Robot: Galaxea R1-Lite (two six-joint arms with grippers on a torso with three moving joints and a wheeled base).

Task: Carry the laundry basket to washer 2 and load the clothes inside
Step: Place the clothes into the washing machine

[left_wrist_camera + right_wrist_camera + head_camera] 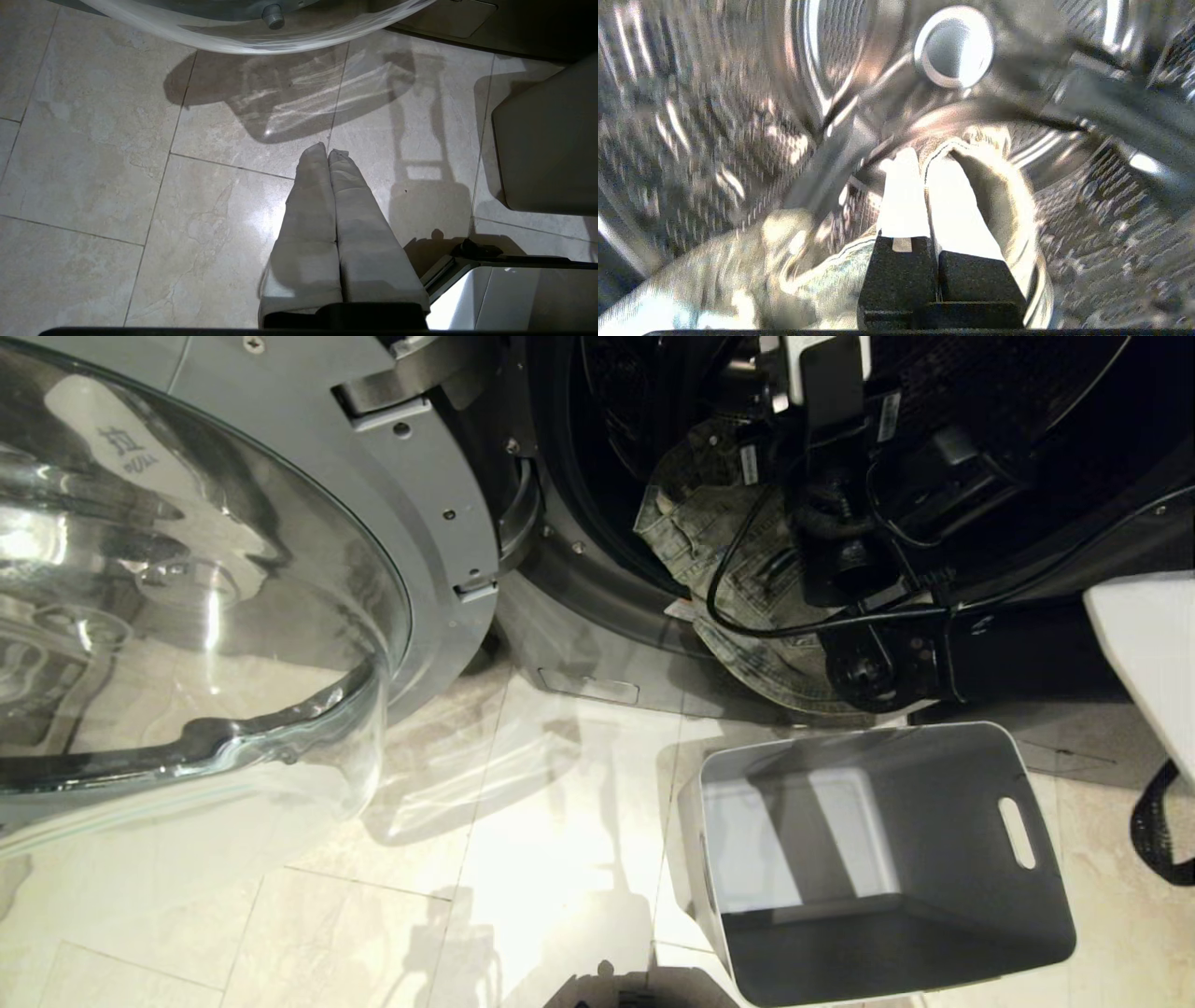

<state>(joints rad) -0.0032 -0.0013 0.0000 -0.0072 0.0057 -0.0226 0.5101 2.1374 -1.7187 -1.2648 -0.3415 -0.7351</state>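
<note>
The grey laundry basket (934,933) stands empty on the floor tiles in front of the washer (579,616), whose number label is out of view. The clothes (691,523), faded grey-green denim, hang over the lower rim of the drum opening. My right arm (840,551) reaches up into that opening. In the right wrist view my right gripper (922,156) is inside the perforated steel drum (714,116), shut on a seam of the clothes (831,280). My left gripper (327,150) hangs shut and empty over the floor, beside the basket (551,149).
The washer's round glass door (187,569) is swung wide open on the left and juts out over the floor. A white panel (1148,644) and a black strap (1158,821) sit at the right edge. Pale tiles (523,859) lie between door and basket.
</note>
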